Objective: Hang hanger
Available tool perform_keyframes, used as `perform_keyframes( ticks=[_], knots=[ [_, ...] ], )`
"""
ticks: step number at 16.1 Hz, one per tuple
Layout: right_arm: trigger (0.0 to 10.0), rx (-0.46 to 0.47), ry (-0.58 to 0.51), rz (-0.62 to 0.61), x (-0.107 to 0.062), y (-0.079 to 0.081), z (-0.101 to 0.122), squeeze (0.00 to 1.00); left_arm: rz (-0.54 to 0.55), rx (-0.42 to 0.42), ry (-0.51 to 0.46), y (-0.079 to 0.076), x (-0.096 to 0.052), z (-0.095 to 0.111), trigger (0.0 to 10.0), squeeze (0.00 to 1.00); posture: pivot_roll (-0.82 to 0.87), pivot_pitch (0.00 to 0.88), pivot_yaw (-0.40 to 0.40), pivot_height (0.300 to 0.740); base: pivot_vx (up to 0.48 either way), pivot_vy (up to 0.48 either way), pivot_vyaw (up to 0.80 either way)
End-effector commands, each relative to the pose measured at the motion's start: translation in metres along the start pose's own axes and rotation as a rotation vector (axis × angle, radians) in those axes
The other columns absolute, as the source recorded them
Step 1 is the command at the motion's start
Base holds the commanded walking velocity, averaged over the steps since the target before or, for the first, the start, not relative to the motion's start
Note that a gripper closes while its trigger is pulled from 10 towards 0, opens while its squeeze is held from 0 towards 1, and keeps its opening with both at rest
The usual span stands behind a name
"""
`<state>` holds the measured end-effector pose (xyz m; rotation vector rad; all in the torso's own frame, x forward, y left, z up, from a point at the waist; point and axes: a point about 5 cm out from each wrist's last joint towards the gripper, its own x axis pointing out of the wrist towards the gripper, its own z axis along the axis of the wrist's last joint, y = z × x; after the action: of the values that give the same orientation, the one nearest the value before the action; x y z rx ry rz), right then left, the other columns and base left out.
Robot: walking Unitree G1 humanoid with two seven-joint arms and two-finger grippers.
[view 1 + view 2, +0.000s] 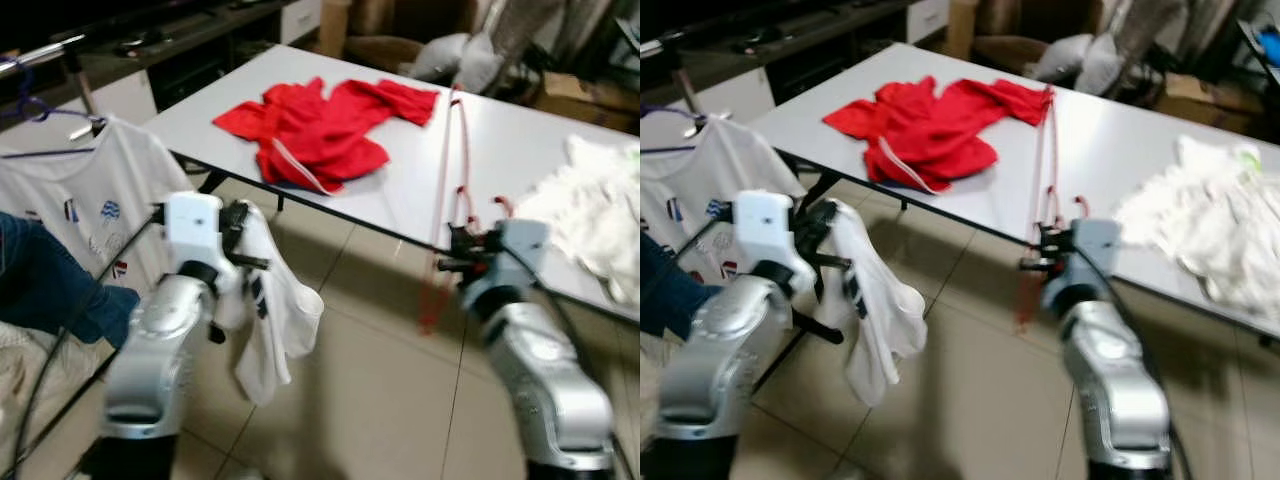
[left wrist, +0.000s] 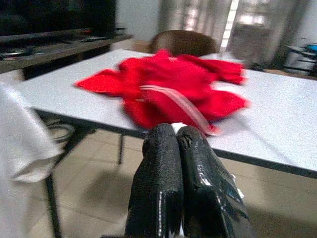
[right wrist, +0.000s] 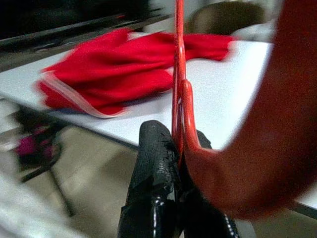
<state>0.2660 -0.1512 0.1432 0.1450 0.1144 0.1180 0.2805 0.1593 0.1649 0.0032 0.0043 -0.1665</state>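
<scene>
Right gripper (image 1: 462, 250) pinching red hanger (image 1: 445, 200), jaws closed on it; left gripper (image 1: 240, 240) clamping white shirt (image 1: 272, 320). Risk: long hanger snagging table (image 1: 420, 190) edge, twisting loose during swing toward rail (image 1: 40, 52).

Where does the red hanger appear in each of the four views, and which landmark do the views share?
Left eye view: red hanger, right of centre, running from the table down to the right gripper.
Right eye view: just right of centre, same pose.
Left wrist view: not in it.
Right wrist view: clamped between the black fingers, rising up the middle.
Shared landmark: red garment on the white table.
</scene>
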Motion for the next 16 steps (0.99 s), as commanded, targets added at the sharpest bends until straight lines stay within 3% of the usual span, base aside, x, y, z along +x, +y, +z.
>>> perform_keyframes(
  ticks=[1, 10, 13, 16],
  knots=[
    [10.0, -0.009, -0.011, -0.012, -0.0010, -0.0057, 0.0022, 0.00, -0.011, 0.001, -0.038, -0.0037, 0.0028, 0.0071, 10.0, 0.00, 0.11, 0.000, -0.070, 0.740, 0.319, 0.000, 0.00],
    [10.0, 0.007, -0.013, -0.015, 0.0013, -0.0041, 0.0004, 0.00, -0.023, 0.030, -0.048, -0.0014, 0.0065, 0.0112, 10.0, 0.00, 0.13, 0.000, -0.063, 0.740, 0.317, 0.000, 0.00],
    [10.0, 0.005, 0.001, -0.012, -0.0015, -0.0041, -0.0034, 0.00, -0.027, 0.033, -0.043, -0.0011, 0.0052, 0.0104, 10.0, 0.00, 0.13, 0.003, -0.060, 0.740, 0.319, 0.000, -0.75],
    [10.0, 0.007, -0.013, -0.021, -0.0010, -0.0048, -0.0031, 0.00, -0.041, 0.037, -0.042, -0.0018, 0.0075, 0.0110, 10.0, 0.00, 0.13, 0.000, -0.036, 0.740, 0.319, 0.000, 0.00]
  ],
)
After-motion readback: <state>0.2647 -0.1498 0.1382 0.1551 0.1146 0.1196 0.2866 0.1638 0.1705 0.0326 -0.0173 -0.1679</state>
